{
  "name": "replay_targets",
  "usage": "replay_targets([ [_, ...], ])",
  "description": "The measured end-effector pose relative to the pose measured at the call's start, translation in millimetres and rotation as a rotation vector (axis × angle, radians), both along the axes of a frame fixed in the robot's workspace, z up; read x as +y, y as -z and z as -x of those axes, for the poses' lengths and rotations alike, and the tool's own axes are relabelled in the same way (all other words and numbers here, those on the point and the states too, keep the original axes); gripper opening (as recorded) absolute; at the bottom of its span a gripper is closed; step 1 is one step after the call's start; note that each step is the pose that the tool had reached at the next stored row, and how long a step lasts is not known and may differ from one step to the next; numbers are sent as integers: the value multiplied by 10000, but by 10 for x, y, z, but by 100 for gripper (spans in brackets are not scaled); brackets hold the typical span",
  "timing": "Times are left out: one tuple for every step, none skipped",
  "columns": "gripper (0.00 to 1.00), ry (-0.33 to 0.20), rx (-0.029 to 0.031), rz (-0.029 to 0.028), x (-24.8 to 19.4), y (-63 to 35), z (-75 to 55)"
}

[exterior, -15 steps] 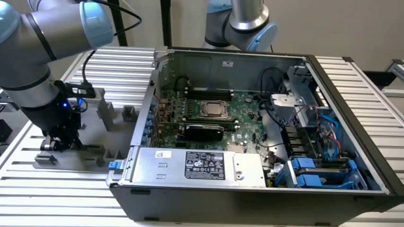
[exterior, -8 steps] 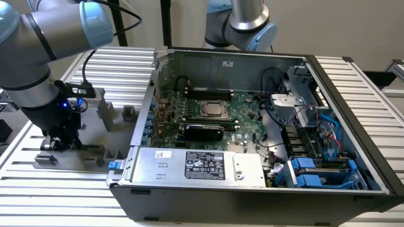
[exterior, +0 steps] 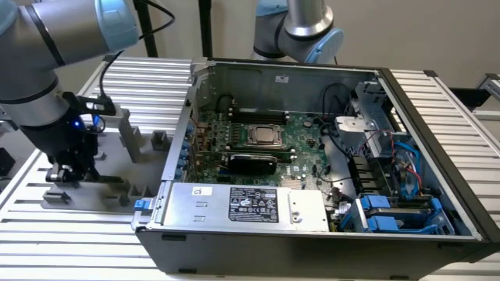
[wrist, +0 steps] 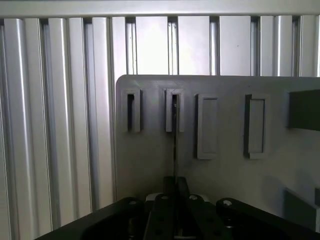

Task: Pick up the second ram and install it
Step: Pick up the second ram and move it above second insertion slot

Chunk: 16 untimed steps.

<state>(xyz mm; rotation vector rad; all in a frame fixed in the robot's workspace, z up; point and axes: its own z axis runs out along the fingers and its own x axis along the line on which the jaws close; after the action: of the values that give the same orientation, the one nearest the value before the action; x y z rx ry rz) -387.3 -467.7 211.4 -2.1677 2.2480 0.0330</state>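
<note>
the ram stick [wrist: 174, 145] is standing on edge in a slot of the grey holder [wrist: 150, 170]. the holder is sitting on the slatted table [exterior: 78, 234], to the exterior view's left of the open computer case [exterior: 425, 111]. through the wrist view the stick is showing edge-on, as a thin dark line running from the slot toward the jaws.

i'm judging it to be light and stiff but easy to hurt. it is a thin board, so it is asking for a square grip on its two flat faces, near the middle of the free edge, to keep it from twisting in the slot. squeezing hard or pulling at an angle is risking a cracked board or a stick jammed in the holder.

the arm [exterior: 35, 88] is reaching down over the holder. the jaws are looking drawn in narrow, one on each face of the stick, pinching its near end. they are sitting low at the holder, well apart from the case, where the motherboard [exterior: 308, 132] is lying exposed.
</note>
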Motion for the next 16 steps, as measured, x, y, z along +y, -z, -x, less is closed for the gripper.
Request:
replay_targets([
  [0, 0, 0, 0, 0, -35, 0],
  [0, 0, 0, 0, 0, -77, 0],
  [0, -1, 0, 0, 0, -124, 0],
  [0, -1, 0, 1, 0, -169, 0],
  [0, -2, 1, 1, 0, -214, 0],
  [0, -2, 0, 0, 0, -259, 0],
  [0, -3, 0, 0, 0, -304, 0],
  [0, -4, 0, 0, 0, -350, 0],
  [0, -6, -1, 0, 0, -395, 0],
  [0, -8, 1, 1, 0, -440, 0],
  [0, -9, 1, 1, 0, -487, -1],
  [0, -11, -1, 0, 0, -531, -2],
  [0, -14, 1, 1, 0, -576, -4],
  [0, -16, 0, 0, 0, -624, -6],
  [0, -19, -1, 0, 0, -670, -10],
  [0, -21, 1, 1, -1, -716, -15],
])
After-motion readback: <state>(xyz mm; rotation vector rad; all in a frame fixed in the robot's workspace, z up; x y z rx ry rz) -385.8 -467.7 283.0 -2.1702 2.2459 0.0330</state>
